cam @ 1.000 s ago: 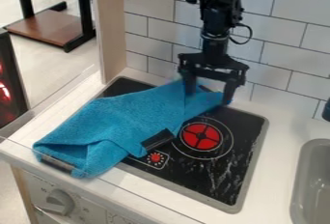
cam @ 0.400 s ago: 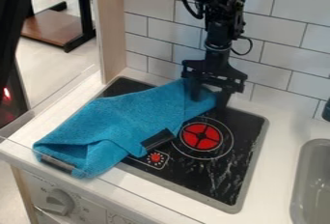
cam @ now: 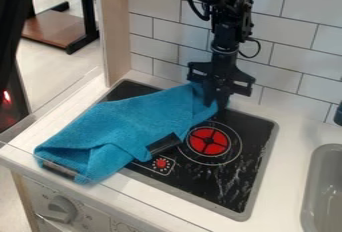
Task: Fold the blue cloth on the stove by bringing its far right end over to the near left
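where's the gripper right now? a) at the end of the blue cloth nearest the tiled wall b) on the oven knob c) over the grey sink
a, the gripper is down at the end of the blue cloth nearest the tiled wall.
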Controlling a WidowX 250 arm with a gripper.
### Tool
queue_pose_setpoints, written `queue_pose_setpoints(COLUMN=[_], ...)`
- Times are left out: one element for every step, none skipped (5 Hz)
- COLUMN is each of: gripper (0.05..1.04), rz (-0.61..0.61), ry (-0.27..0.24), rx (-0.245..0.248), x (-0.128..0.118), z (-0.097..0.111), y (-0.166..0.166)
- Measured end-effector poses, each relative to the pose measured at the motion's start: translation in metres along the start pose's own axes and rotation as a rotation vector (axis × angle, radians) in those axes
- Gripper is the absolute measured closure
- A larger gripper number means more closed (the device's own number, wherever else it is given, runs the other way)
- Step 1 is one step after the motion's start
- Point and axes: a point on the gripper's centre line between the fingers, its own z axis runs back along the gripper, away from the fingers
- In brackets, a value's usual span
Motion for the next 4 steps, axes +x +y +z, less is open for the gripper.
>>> queue_pose_setpoints(gripper=[1.018,1.032,1.032,1.032], rz=[0.014,0.038,0.032,0.021], ry=[0.008,0.001,-0.048,-0.089], rx=[-0.018,-0.037,-0.065,-0.088], x=[-0.001,-0.001,0.001,-0.005], z=[0.0,0.007,0.031,0.05], y=[0.001,0.004,0.002,0.001])
